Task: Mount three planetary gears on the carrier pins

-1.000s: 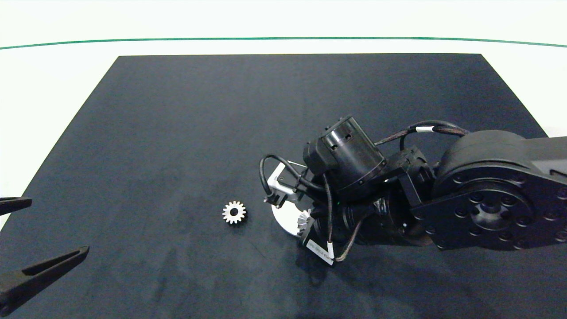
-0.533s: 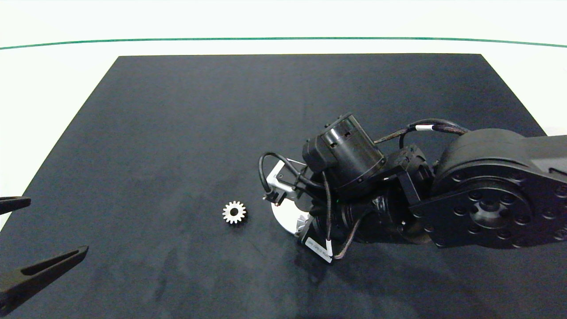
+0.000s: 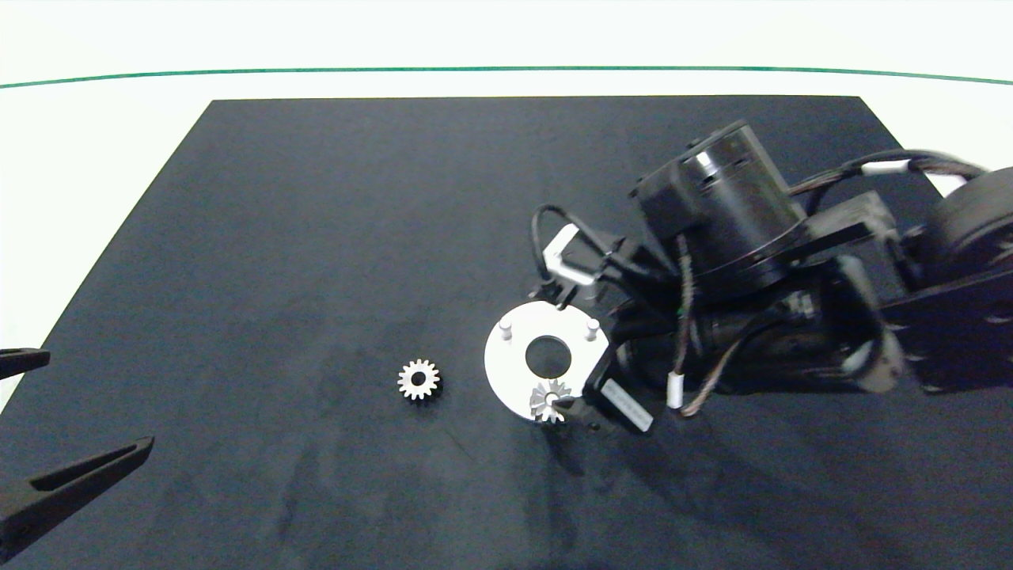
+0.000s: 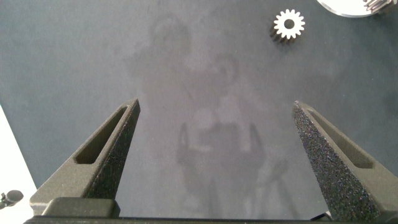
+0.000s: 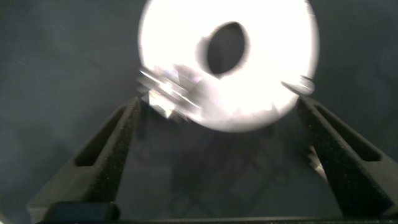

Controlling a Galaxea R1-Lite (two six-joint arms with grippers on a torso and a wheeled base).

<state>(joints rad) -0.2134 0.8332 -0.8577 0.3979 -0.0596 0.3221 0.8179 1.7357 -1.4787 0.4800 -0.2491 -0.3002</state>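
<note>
Right hand [image 5: 217,155] wide open beside disc [image 3: 506,372] at frame centre, one gear [image 3: 551,400] on near pin, another gear [image 3: 418,379] loose left; left hand [image 4: 217,162] open, lower left.

No legible text, brand, number or sign in any view. A small white label [image 3: 627,407] hangs on the right arm's wrist at about 4 o'clock from the white disc [image 3: 506,370]; it carries dark print, too small to read. White sleeve tags on the arm's cables [image 3: 674,389] show no readable marking; gears, pins and the dark mat are unmarked.
</note>
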